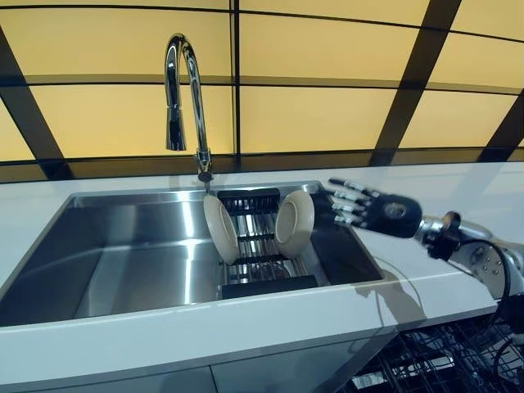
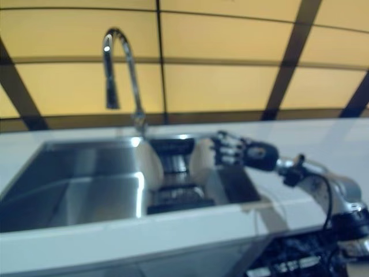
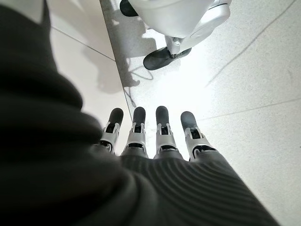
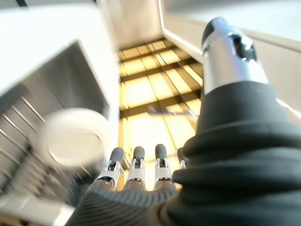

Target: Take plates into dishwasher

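Note:
Two cream plates stand on edge in a black rack [image 1: 255,246] inside the steel sink [image 1: 123,270]: one plate [image 1: 221,229] on the rack's left, another plate [image 1: 295,221] on its right. My right hand [image 1: 372,210] hovers just right of the right plate, over the sink's right rim, fingers straight and spread toward the plate, not touching it. In the right wrist view that plate [image 4: 73,136] shows past the straight fingers [image 4: 136,165]. My left hand [image 3: 155,136] hangs low over the floor, fingers straight, holding nothing.
A chrome tap [image 1: 184,98] arches over the sink's back edge. A white counter [image 1: 246,327] surrounds the sink. The dishwasher's wire rack [image 1: 442,352] is pulled out below the counter at the lower right. Yellow tiled wall behind.

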